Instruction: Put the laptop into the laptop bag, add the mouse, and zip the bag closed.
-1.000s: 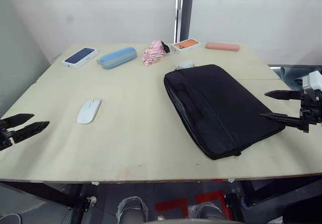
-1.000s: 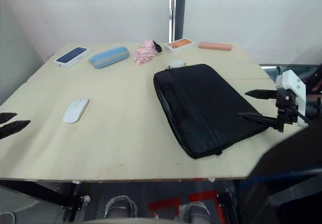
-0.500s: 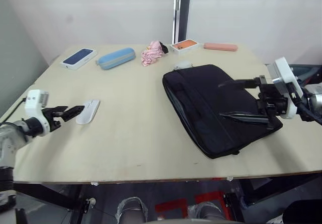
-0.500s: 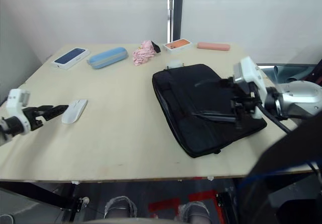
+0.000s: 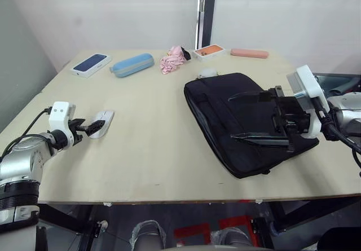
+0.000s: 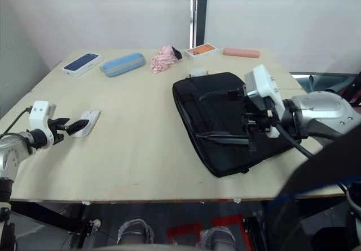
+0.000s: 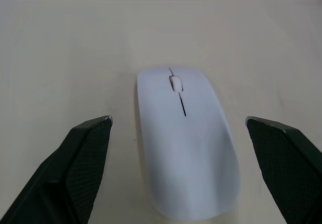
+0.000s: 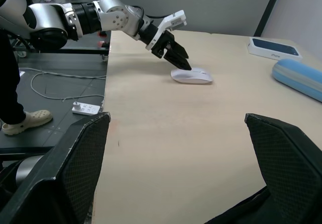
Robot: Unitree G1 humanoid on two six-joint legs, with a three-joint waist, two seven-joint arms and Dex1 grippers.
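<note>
Mouse [image 7: 186, 143] lies flat on the tabletop [image 5: 158, 144] between your left claw's [image 7: 191, 133] wide-spread fingers, so ease forward and pinch it, while your right claw [image 5: 256, 118] hovers wide over the laptop bag [image 5: 237, 121], probably with the laptop already inside

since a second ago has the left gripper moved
Yes. The left gripper came in from the table's left edge to the mouse, fingers open astride it.

Left gripper [image 7: 178, 126] reached the mouse [image 7: 185, 142]; right gripper [image 5: 252, 118] moved over the laptop bag [image 5: 220, 107].
</note>
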